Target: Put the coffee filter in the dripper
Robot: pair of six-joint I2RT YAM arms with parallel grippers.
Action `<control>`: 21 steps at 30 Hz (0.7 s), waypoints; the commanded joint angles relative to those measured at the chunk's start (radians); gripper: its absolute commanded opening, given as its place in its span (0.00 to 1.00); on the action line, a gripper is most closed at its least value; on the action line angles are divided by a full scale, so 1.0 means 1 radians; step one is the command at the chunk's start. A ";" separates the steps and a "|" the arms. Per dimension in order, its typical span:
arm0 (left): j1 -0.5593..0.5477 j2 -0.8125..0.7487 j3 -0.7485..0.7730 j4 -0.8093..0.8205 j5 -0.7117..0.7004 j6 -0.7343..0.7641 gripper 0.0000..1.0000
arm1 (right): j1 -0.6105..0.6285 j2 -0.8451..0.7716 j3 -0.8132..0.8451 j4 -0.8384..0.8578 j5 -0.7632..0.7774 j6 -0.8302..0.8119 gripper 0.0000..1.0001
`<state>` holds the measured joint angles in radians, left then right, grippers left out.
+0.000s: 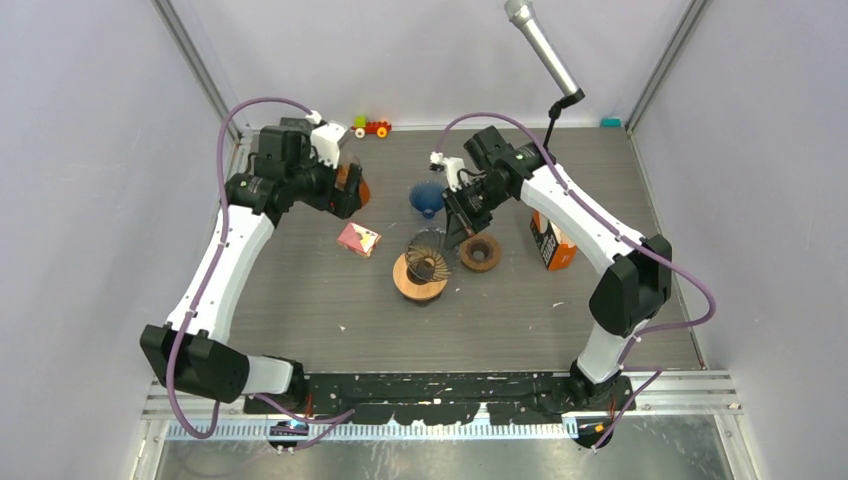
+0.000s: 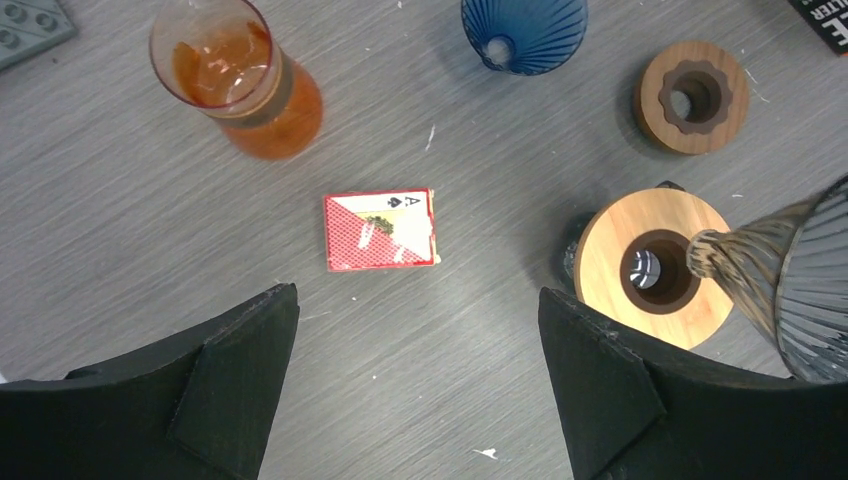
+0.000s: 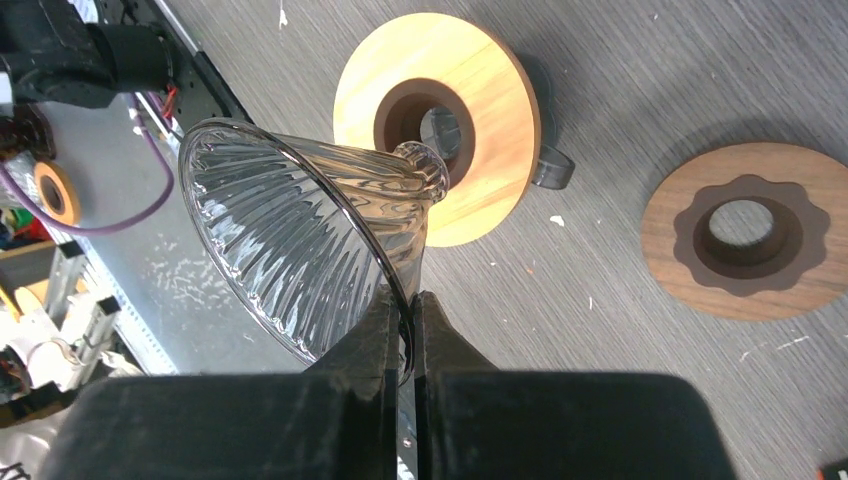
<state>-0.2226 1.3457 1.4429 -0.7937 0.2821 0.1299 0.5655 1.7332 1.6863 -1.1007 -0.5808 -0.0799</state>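
A clear ribbed glass dripper cone (image 3: 290, 230) is pinched at its rim by my right gripper (image 3: 405, 310), which is shut on it. The cone is tilted, with its narrow tip at the hole of a light wooden ring (image 3: 490, 110). The cone (image 1: 428, 262) and ring (image 1: 408, 287) sit at the table's middle in the top view. A blue ribbed cone (image 1: 427, 197) stands behind them. My left gripper (image 2: 418, 300) is open and empty, above bare table near a red card pack (image 2: 380, 230). No paper filter shows.
A dark wooden ring (image 1: 480, 253) lies right of the light one. An orange-tinted glass carafe (image 2: 240, 80) stands by the left gripper (image 1: 350, 190). An orange-black box (image 1: 552, 243) is at the right, and a toy (image 1: 372, 127) and a microphone (image 1: 540, 45) at the back.
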 commanded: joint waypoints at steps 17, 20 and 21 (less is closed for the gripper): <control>-0.006 -0.087 -0.123 0.090 0.240 -0.050 0.84 | 0.037 0.079 0.028 0.102 -0.034 0.122 0.01; -0.017 -0.094 -0.139 0.091 0.280 -0.049 0.80 | 0.037 0.086 0.026 0.102 -0.024 0.119 0.01; -0.022 -0.096 -0.145 0.091 0.288 -0.049 0.79 | 0.037 0.087 0.025 0.101 -0.021 0.119 0.01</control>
<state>-0.2283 1.2896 1.3151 -0.7483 0.4831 0.0868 0.5987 1.8202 1.6909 -1.0241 -0.5987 0.0254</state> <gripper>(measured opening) 0.813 0.061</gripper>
